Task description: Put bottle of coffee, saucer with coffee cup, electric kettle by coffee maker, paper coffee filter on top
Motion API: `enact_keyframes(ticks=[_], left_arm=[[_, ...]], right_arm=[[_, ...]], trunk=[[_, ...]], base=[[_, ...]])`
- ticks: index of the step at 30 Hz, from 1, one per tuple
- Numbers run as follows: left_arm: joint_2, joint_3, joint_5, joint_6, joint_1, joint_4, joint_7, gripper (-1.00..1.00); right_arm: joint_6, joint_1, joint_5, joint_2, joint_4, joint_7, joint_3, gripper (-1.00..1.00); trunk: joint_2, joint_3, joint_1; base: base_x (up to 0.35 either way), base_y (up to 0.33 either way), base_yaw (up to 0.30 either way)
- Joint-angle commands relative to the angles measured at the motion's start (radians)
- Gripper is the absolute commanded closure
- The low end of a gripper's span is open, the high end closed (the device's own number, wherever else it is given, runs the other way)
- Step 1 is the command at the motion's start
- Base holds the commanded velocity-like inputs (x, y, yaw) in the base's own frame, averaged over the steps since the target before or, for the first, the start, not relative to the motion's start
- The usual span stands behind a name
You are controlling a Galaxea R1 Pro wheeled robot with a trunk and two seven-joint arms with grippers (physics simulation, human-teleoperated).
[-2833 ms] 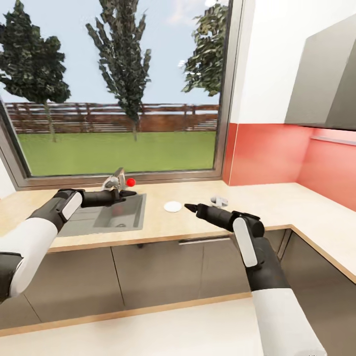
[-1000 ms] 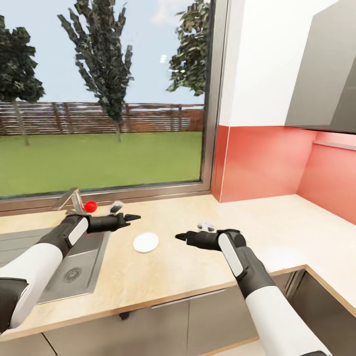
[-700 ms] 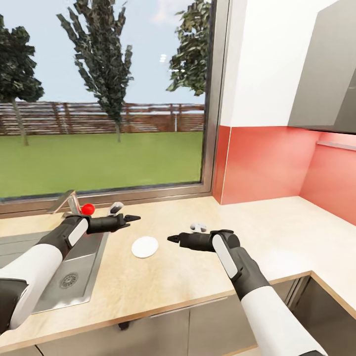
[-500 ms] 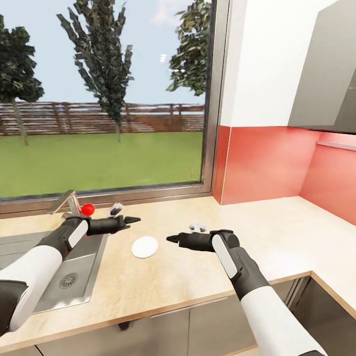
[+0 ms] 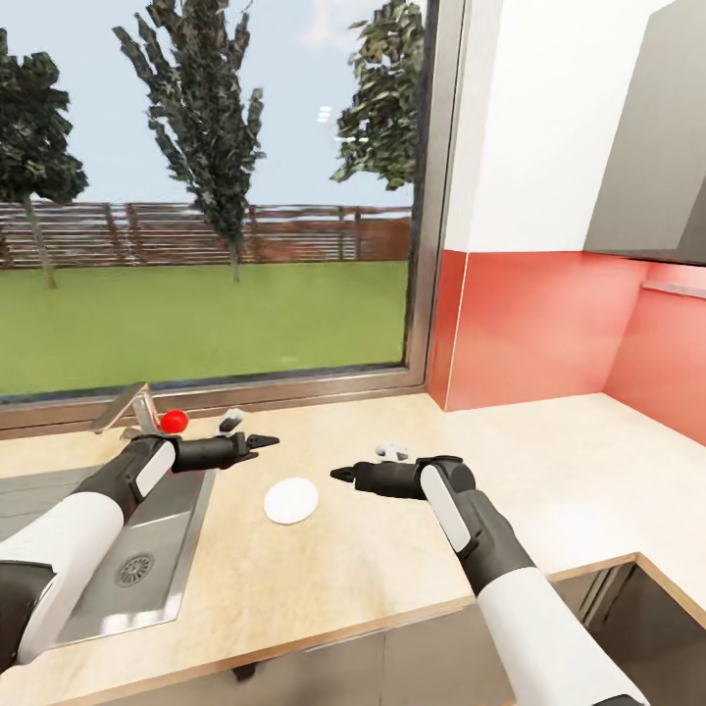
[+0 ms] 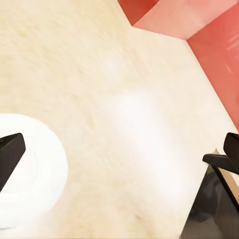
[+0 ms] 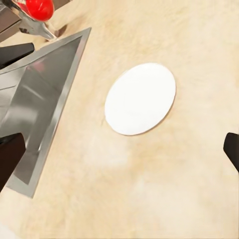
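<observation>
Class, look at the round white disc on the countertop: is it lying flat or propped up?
Flat: the round white disc lies flush on the beige countertop, no edge lifted.

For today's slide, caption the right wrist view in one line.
White saucer lying flat on the beige counter beside the steel sink, red-knobbed tap beyond.

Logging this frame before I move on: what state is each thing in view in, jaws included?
Saucer: flat on the countertop, bare, untouched.
Left gripper: jaws open, empty, hovering beyond the saucer.
Right gripper: jaws open, empty, beside the saucer.
Sink: no water visible.
Faucet: red-knobbed, no water running.
</observation>
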Motion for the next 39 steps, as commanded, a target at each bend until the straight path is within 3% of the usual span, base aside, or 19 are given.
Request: enact_keyframes(ticks=[1,17,28,32,36,39], left_arm=[[0.001,-0.005,0.007,0.006,0.000,0.000,0.000,-1.00],[0.000,-0.005,0.007,0.006,0.020,0.014,0.000,-1.00],[-0.008,-0.003,0.009,0.004,0.057,0.018,0.000,-1.00],[-0.020,0.003,0.008,0.001,0.060,0.033,0.000,-1.00],[-0.023,0.004,0.010,-0.088,0.071,0.077,0.000,-1.00],[-0.030,0.005,0.012,-0.119,0.076,0.113,-0.001,-1.00]], right_arm=[[0.003,0.000,0.008,0.000,0.000,0.006,-0.001,-1.00],[0.004,0.000,0.005,0.000,0.001,0.007,0.000,-1.00],[0.059,0.000,0.005,0.000,0.002,0.007,0.001,-1.00],[0.059,0.001,0.003,0.000,0.065,0.009,0.001,-1.00],[0.059,0.001,0.002,0.000,0.093,0.010,0.001,-1.00],[0.059,0.002,0.002,0.001,0.096,0.011,0.011,-1.00]], trunk=[[-0.001,-0.001,0.001],[-0.001,-0.011,0.001],[-0.001,-0.011,0.001],[-0.001,-0.011,0.001],[-0.001,-0.011,0.001],[-0.001,-0.011,0.001]], base=[[0.274,0.134,0.067],[0.093,0.036,0.105],[0.143,0.000,0.001],[0.007,0.000,0.000],[0.000,0.000,0.000],[0.000,0.000,0.000]])
